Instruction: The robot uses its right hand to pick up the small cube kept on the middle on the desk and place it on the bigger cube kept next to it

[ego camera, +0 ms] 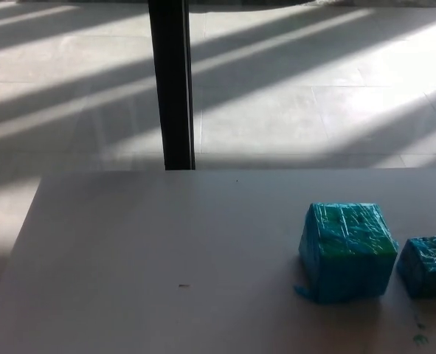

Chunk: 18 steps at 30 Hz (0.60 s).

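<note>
Small cube [426, 266]: sits on the desk at the far right of my head view, just beside the bigger cube, on its right; a thin gap seems to part them. Blue, wrapped in crinkled glossy film; its right edge runs close to the picture's border.
Bigger cube [347, 251]: a boxy block in the same shiny wrinkled blue-green wrap, with a loose flap of wrap sticking out at its lower left corner. Nothing rests on top of it.
Desk [158, 265]: smooth, pale, matte top, in shade; a tiny dark speck left of centre, faint greenish smudges at the lower right.
Floor [291, 96]: large pale tiles crossed by slanting bands of sunlight.
Post [170, 85]: dark, upright, behind the desk's far edge.
My hands: neither shows, so I cannot tell how their fingers stand.
</note>
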{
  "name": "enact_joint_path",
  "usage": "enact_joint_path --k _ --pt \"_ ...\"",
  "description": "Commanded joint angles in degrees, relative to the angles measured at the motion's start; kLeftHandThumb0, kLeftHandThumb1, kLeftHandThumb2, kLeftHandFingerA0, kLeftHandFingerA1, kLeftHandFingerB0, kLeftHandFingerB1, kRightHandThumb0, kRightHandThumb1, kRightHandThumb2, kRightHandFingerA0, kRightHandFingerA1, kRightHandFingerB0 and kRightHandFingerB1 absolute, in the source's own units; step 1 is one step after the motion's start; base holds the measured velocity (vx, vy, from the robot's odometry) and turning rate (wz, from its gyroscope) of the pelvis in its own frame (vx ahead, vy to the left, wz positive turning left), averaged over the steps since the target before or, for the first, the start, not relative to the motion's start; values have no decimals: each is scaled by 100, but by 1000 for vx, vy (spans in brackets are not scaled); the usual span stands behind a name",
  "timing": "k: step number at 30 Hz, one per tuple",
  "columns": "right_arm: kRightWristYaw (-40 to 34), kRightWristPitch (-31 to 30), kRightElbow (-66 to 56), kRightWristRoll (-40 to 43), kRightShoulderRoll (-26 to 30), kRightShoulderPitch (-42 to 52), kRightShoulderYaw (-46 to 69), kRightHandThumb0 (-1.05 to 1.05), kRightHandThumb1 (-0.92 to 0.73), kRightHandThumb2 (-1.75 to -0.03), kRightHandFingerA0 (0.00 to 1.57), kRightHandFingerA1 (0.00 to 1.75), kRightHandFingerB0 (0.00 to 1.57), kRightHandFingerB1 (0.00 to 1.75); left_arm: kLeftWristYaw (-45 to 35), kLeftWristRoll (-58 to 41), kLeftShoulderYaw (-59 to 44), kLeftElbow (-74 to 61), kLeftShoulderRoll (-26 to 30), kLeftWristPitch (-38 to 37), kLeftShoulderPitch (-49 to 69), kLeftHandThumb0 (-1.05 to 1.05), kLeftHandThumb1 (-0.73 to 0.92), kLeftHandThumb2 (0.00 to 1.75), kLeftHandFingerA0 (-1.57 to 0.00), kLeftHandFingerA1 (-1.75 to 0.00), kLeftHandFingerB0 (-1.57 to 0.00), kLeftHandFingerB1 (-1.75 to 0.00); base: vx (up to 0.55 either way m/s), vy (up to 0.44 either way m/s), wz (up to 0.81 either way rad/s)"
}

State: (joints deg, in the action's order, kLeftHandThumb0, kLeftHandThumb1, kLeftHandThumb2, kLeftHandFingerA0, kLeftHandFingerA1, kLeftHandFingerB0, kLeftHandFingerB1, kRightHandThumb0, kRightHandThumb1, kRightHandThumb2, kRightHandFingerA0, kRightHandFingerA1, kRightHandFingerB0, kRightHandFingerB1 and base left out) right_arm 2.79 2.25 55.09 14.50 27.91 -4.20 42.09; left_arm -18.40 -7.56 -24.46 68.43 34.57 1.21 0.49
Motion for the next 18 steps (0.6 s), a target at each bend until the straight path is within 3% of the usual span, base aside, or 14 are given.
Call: enact_joint_path --k 1,2,3,6,7,9,10,11,12,13,14,15,18 --pt "-127 -417 -492 532 334 -287 287 -55 -78 -62 82 81 50 47 -52 -105 -20 46 114 -23 10 -85 62 104 -48 -66 -33 -53 0 0 0" --pt "-131 -443 -525 530 326 -280 297 -55 -78 -62 82 81 50 47 -52 -106 -19 47 114 -23 9 -85 62 104 -48 -66 -33 -53 0 0 0" --pt "-163 -609 -817 603 477 -594 306 -55 -79 -63 78 79 50 44 -39 -156 -64 68 110 57 -19 -82 77 63 -54 -58 -40 -42 0 0 0" --pt "-182 -672 -1017 634 489 -700 342 -53 -79 -64 76 77 51 44 -36 -149 -60 90 122 52 -27 -83 76 63 -54 -60 -41 -43 0 0 0" --pt "-256 -798 -1207 657 541 -945 305 -52 -77 -63 72 65 49 42 -56 -119 -33 106 123 -36 -15 -84 77 63 -54 -62 -40 -44 0 0 0" --pt "-219 -966 -1624 696 524 -1122 211 -51 -78 -64 66 59 45 41 -58 -82 8 101 134 -82 -7 -85 77 64 -49 -61 -40 -44 0 0 0" --pt "-215 -1080 -1966 718 476 -1222 130 -56 -61 -94 58 66 39 54 -91 -150 -39 71 133 -14 -13 -83 77 63 -47 -62 -41 -44 0 0 0" --pt "-214 -1264 -2326 732 445 -1278 41 -55 -62 -96 60 68 41 55 -119 -173 -50 20 139 21 5 -81 62 104 -50 -69 -33 -54 0 0 0" --pt "-215 -1330 -2430 737 438 -1282 17 -55 -62 -96 60 68 41 55 -125 -170 -47 3 141 24 14 -81 62 104 -50 -69 -33 -54 0 0 0" --pt "-181 -1400 -2474 781 446 -1328 10 -55 -76 -62 64 61 51 42 -105 -193 -72 12 135 46 4 -81 76 63 -52 -61 -41 -44 0 0 0" --pt "-79 -1597 -2781 811 453 -1516 -168 -55 -76 -63 60 52 50 42 -33 -142 -41 47 127 -2 -6 -82 60 104 -50 -67 -34 -53 0 0 0" --pt "24 -1582 -2949 831 426 -1512 -240 -51 -79 -63 55 53 46 42 -34 -130 -30 42 126 -14 -3 -83 77 63 -54 -61 -41 -43 0 0 0" --pt "1 -1836 -3596 845 354 -1464 -466 -43 -83 -64 48 52 40 41 -97 -165 -61 64 133 -30 -5 -83 77 63 -49 -61 -40 -43 0 0 0"
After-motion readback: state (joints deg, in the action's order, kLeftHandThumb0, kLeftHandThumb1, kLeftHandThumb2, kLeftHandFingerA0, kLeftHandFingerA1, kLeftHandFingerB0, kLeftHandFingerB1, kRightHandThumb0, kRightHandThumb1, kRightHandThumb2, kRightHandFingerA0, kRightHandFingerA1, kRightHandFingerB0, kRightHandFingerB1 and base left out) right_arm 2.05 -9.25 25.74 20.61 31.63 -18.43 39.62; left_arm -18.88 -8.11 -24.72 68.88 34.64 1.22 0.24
